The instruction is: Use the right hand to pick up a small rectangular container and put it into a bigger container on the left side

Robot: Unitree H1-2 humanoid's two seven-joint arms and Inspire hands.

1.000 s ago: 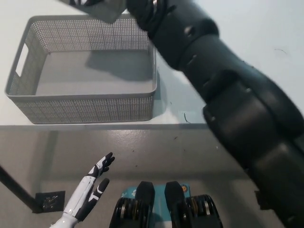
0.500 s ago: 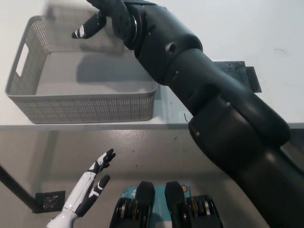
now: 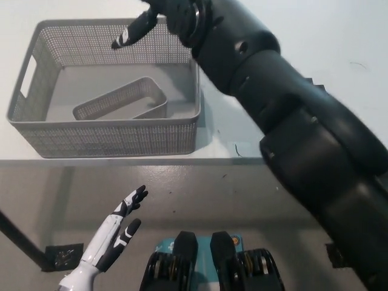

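Our right hand (image 3: pixel 160 18) is hovering over the far rim of the big grey basket (image 3: pixel 36 130), fingers (image 3: pixel 130 33) spread apart and holding nothing, with one dark finger pointing out over the basket's interior. We are seeing the small rectangular container (image 3: pixel 121 100) lying inside that basket, resting on its floor toward the front right part, set at an angle with its open side up; it is well clear of our hand and nothing is touching it. The basket itself is sitting on the white table (image 3: pixel 291 36), close to the table's near edge, on our left side as the task asks. We are judging the main work as done: the small container is in the bigger one and our hand is empty above it. What we are thinking is left is only to bring the black arm (image 3: pixel 291 139) away from the basket without brushing its mesh wall. Our left hand (image 3: pixel 118 233) is hanging below the table edge at the lower left, fingers extended and apart, holding nothing and taking no part in the job.
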